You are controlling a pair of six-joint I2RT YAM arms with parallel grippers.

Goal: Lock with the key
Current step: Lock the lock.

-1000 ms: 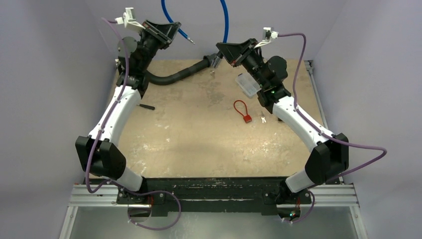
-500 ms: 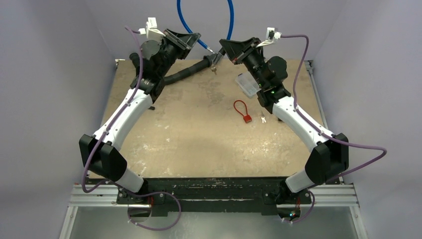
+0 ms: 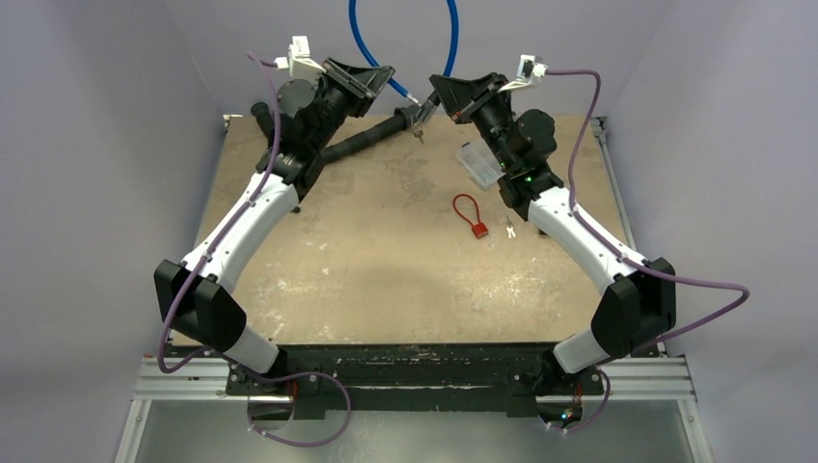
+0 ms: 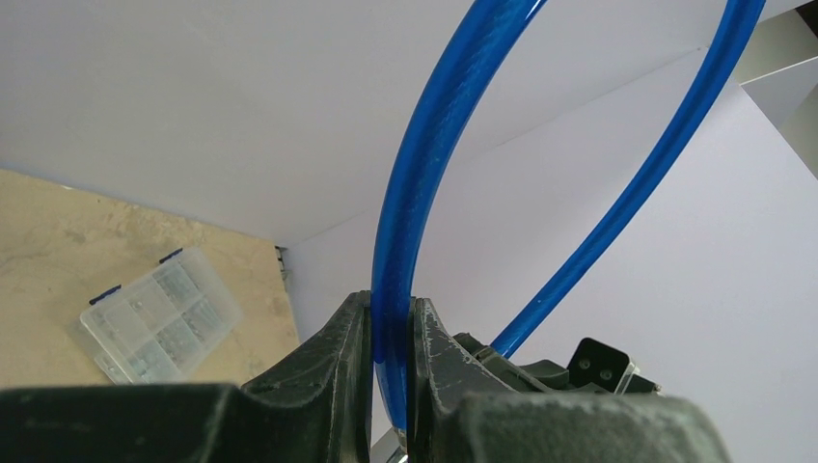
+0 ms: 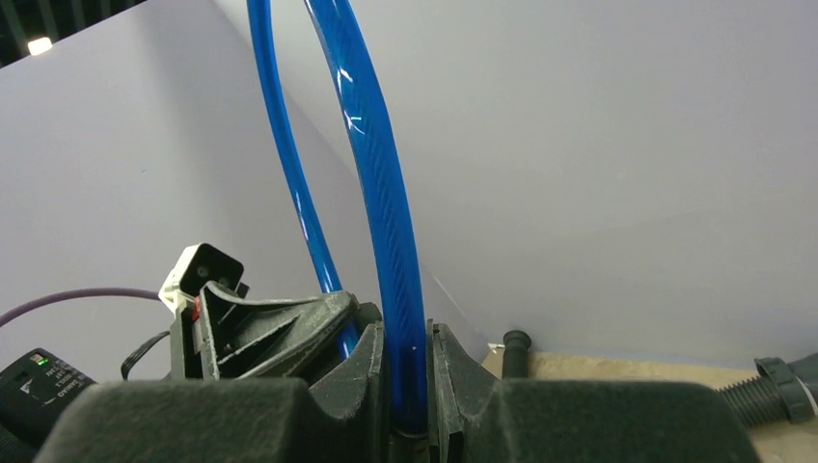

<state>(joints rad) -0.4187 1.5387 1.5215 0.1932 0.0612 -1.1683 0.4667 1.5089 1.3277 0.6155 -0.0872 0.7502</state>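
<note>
- The left gripper has its fingers pinched on a blue cable, which fills the narrow gap between the pads.
- The right gripper has its fingers clamped on another stretch of the same blue cable, and the pads press on both sides of it.
- From both grips the cable rises toward 12 o'clock and bends over into an arch. The other strand shows behind the held one in each wrist view.
- In the top view the left gripper and right gripper are close together, raised above the 12 o'clock edge of the table. The blue cable runs out of the top of that view.
- A black corrugated hose lies just below them, running from the grippers toward 9 o'clock.
- A clear compartment box sits at 1 o'clock from the table's middle, beside the right arm.
- The red cable lock lies flat toward 3 o'clock from the middle, with its thin loop pointing to 11 o'clock.
- The key lies on the table just at 3 o'clock of the red lock body, not touching it and well apart from both grippers.
</note>
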